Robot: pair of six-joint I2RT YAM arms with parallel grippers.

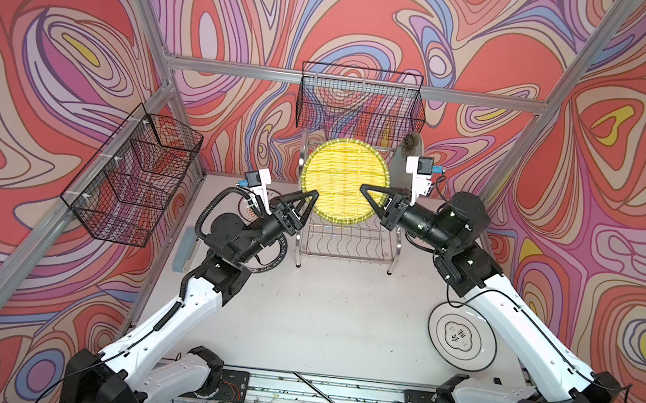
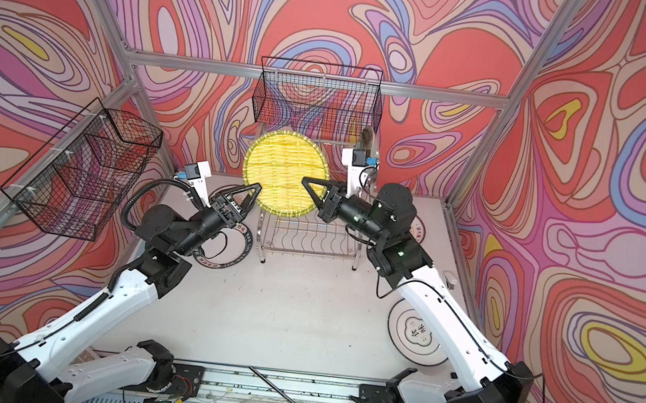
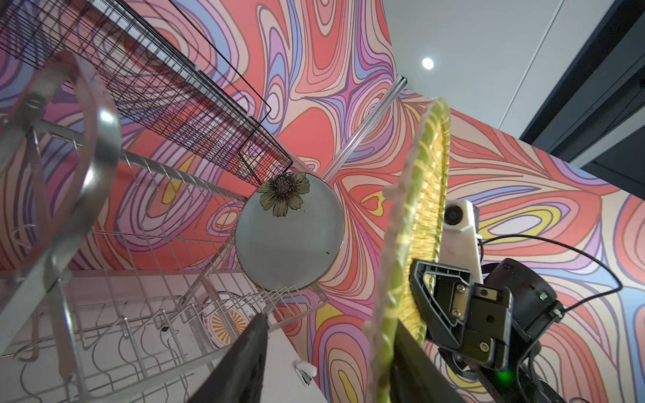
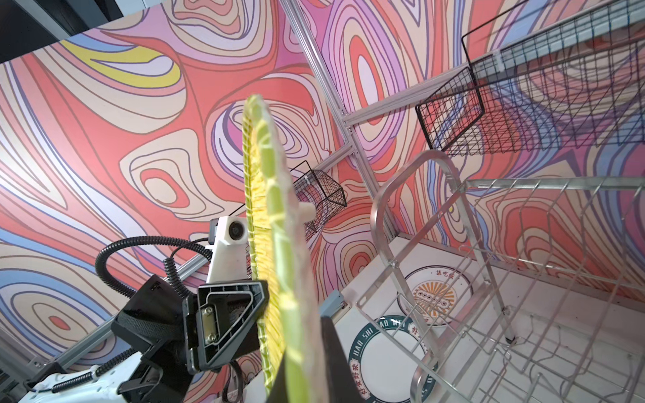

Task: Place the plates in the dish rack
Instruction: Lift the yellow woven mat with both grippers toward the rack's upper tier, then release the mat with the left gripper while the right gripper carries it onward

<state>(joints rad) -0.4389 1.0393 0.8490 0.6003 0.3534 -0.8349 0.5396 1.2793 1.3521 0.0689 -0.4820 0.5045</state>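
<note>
The right gripper (image 1: pixel 364 189) alone pinches the yellow plate (image 1: pixel 341 171), the left gripper (image 1: pixel 312 196) is spread; the plate may pivot, missing the dish rack (image 1: pixel 349 244).

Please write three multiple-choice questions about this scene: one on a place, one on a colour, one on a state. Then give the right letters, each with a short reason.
1. Where is the pale aqua plate?
A. flat on the table
B. upright in the upper tier of the dish rack
C. on its lower shelf

2. What colour is the plate held in the air?
A. yellow
B. orange
C. white

3. How is the right gripper?
A. wide open
B. shut on the yellow plate's rim
C. out of view

Key:
1 B, it stands on edge between the upper wires.
2 A, its woven-look face is yellow.
3 B, it pinches the rim, above the table.
</note>
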